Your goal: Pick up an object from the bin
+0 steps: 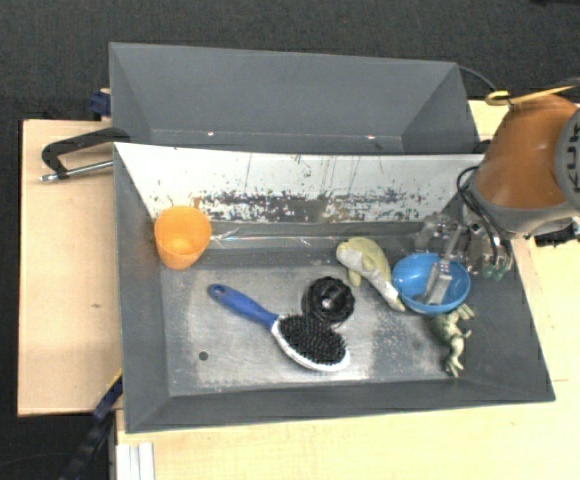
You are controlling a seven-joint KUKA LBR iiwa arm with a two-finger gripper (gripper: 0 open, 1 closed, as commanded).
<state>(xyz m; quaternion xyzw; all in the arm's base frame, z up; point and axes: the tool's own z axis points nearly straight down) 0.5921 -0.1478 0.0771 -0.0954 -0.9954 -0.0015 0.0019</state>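
The claw (438,273) hangs over the blue bowl (410,280) at the right end of the bin (220,358), between a cream toy (368,260) and a green lizard (452,336), probably lined up to pinch its rim, though wide or narrow I cannot tell.

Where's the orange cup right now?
In the camera view the orange cup sits at the bin's back left corner, apart from the others; the brush lies nearest, toward the front.
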